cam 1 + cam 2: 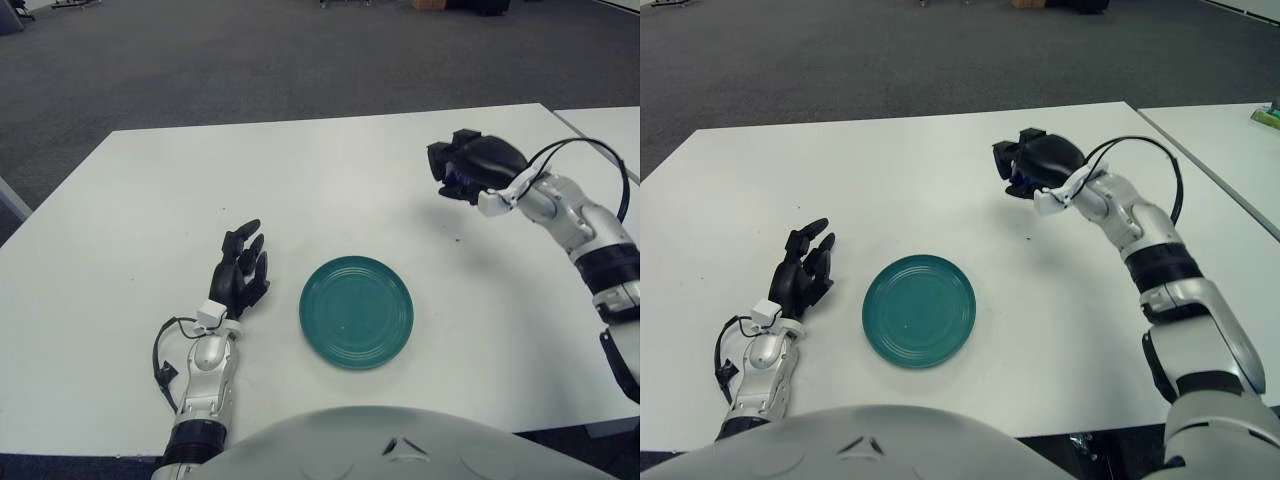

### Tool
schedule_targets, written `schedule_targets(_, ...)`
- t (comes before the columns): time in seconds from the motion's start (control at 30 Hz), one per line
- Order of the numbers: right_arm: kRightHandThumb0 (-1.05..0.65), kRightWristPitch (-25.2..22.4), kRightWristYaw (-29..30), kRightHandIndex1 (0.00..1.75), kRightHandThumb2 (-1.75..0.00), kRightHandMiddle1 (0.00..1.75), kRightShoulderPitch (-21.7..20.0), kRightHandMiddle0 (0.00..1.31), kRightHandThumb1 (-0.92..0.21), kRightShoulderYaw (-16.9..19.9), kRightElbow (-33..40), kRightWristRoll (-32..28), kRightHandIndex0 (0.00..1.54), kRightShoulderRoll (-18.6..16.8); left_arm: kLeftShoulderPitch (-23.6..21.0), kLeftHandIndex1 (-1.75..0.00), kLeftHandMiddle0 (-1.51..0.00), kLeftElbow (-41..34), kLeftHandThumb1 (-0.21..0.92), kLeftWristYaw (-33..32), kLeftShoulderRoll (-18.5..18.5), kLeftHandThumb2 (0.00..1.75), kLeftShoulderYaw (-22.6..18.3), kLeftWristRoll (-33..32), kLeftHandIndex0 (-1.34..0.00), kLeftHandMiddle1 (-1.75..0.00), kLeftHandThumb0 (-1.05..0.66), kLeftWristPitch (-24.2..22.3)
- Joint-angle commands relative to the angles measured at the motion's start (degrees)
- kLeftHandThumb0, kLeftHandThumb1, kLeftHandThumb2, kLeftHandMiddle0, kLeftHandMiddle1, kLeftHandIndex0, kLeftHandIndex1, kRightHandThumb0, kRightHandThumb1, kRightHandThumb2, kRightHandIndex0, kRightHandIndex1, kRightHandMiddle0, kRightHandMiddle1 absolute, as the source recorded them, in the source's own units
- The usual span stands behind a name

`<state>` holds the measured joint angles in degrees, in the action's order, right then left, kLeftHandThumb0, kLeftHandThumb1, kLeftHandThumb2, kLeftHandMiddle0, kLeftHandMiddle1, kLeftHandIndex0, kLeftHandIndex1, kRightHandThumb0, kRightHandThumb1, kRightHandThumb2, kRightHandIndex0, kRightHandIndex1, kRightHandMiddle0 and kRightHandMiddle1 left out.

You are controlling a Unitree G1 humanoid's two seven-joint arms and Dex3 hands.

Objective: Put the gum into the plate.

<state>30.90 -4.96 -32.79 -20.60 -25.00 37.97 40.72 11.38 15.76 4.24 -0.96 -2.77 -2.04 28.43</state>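
My right hand (pixel 470 165) is curled round the blue gum (pixel 459 178) (mostly hidden, axis unclear), raised beyond the plate (pixel 356 311); left hand (pixel 238 274) idle, fingers relaxed.

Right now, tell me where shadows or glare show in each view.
Left eye view: soft shadow on the table under the raised right hand; none visible around the plate. Right eye view: even light, no glare on the table.

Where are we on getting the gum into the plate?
Pickup looks done: the right hand is raised above the table, its fingers curled around a small blue item, presumably the gum, mostly hidden. In hand: carrying it; the hand is up and to the right of the green plate. Left: move over the plate, which holds nothing, and release. The left hand shows left of the plate.
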Motion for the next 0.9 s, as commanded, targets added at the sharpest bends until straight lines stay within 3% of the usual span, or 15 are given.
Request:
schedule_targets(0.0, -0.4, -2.2, -2.6, 1.75, -0.91, 1.75, 1.8, 0.38, -0.63, 0.4, 8.2, -0.2, 0.64, -1.7, 1.2, -0.91, -0.47, 1.8, 0.92, 0.5, 0.4, 0.66, 0.6, -0.3, -0.02, -0.03, -0.78, -1.7)
schedule_targets(0.23, -0.4, -4.4, -5.9, 1.75, -0.91, 1.75, 4.6, 0.38, -0.63, 0.7, 15.1, 0.0, 0.67, -2.7, 1.0, -0.9, -0.46, 1.9, 0.92, 0.5, 0.3, 0.65, 0.4, -0.5, -0.02, -0.03, -0.77, -2.0)
schedule_targets(0.5, -0.4, -0.7, -5.4, 1.75, -0.93, 1.75, 4.3, 0.39, -0.62, -1.4, 18.8, 2.5, 0.71, -5.5, 0.7, -0.9, -0.46, 2.1, 0.92, 0.9, 0.1, 0.65, 0.5, -0.9, -0.02, -0.02, -0.77, -2.8)
schedule_targets(0.87, -0.41, -0.4, -7.8, 1.75, -0.97, 1.75, 6.5, 0.41, -0.59, -3.0, 27.7, 3.4, 0.75, -9.2, 0.2, -0.88, -0.44, 2.1, 0.92, -0.1, 0.8, 0.64, 1.0, 0.0, 0.0, -0.01, -0.76, -2.7)
